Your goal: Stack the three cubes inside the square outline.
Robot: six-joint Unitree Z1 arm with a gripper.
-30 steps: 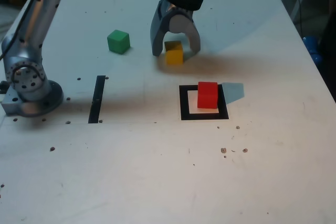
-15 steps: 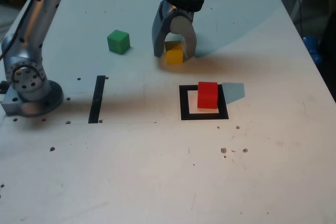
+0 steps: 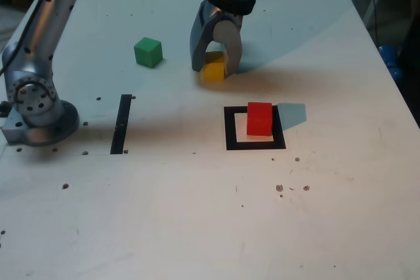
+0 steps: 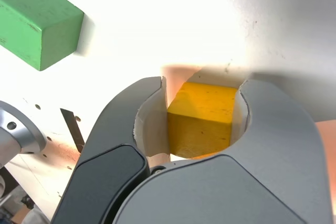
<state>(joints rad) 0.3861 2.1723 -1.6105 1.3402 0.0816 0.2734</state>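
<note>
yellow cube (image 4: 202, 118) — clamped in gripper (image 4: 203, 106) | red cube (image 3: 259, 119) — inside square outline (image 3: 230, 129)

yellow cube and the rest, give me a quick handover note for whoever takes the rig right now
Claw: shut on the yellow cube, which is pinched between both fingers, at table level.
Red cube: inside the square outline, done.
Green cube: loose on the table, on the exterior view's left of the claw.
Left: lift yellow onto red, then stack green on top.
</note>
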